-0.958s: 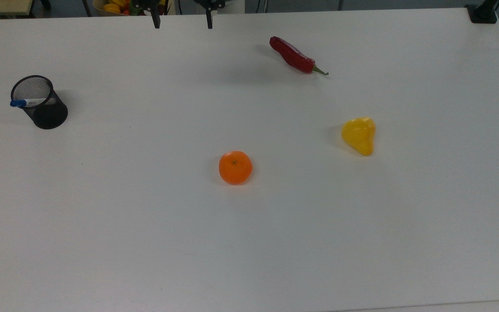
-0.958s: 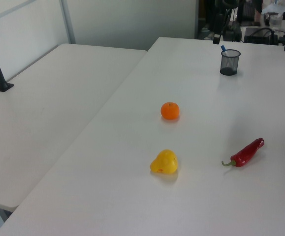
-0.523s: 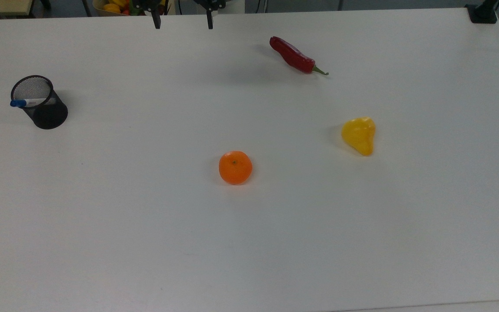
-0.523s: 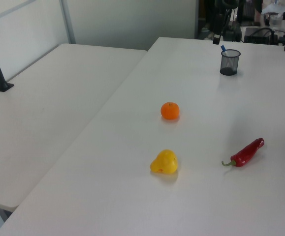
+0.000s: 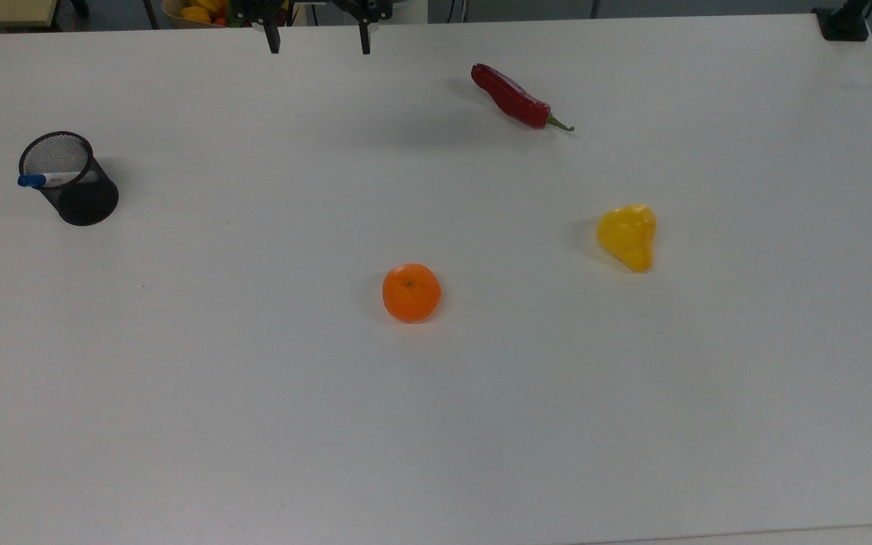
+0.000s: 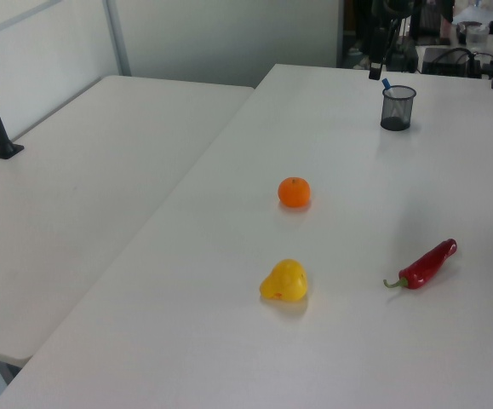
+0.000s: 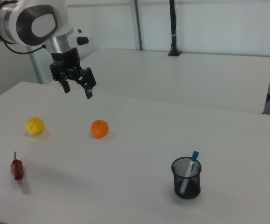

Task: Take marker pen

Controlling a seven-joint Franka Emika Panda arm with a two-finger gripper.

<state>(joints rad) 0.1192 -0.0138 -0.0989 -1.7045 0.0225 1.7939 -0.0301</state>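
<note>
My jaws (image 7: 78,90) hang spread wide and hold nothing, high over the white counter (image 5: 481,424); in the top view they (image 5: 318,45) sit at the far edge. The marker pen (image 7: 189,171) stands slanted in a black mesh cup (image 7: 187,183), blue cap poking above the rim, well apart from me. In the top view the cup (image 5: 73,182) sits at the top view's left, the pen (image 5: 46,179) leaning against its rim. An orange (image 5: 411,292), a yellow pepper (image 5: 627,236) and a red chili (image 5: 513,98) lie scattered across the counter, none touching another.
</note>
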